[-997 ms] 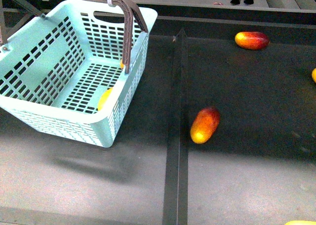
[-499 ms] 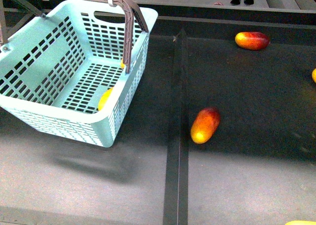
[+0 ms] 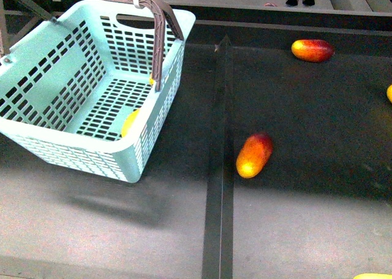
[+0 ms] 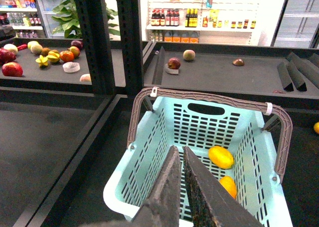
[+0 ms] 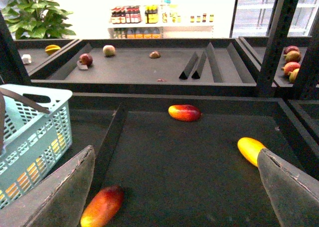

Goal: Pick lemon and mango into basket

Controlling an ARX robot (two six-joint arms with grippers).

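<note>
The pale teal basket point(image 3: 79, 89) with brown handles stands at the left of the dark shelf and also shows in the left wrist view point(image 4: 149, 157). A bright-yellow lemon point(image 4: 221, 157) lies on its floor, with a yellow-orange fruit point(image 4: 228, 185) beside it. Two red-yellow mangoes lie on the shelf to the right, one near point(image 3: 254, 154) and one far point(image 3: 313, 49). My left gripper point(image 4: 178, 154) is shut and empty above the basket. My right gripper point(image 5: 175, 152) is open and empty above the shelf, between the near mango point(image 5: 102, 206) and a yellow fruit point(image 5: 250, 149). Neither gripper shows in the front view.
A raised dark divider point(image 3: 218, 138) runs front to back between the basket and the mangoes. A yellow fruit point(image 3: 389, 92) sits at the right edge. Black uprights point(image 4: 94, 37) and a farther shelf with several fruits point(image 4: 55, 55) stand behind.
</note>
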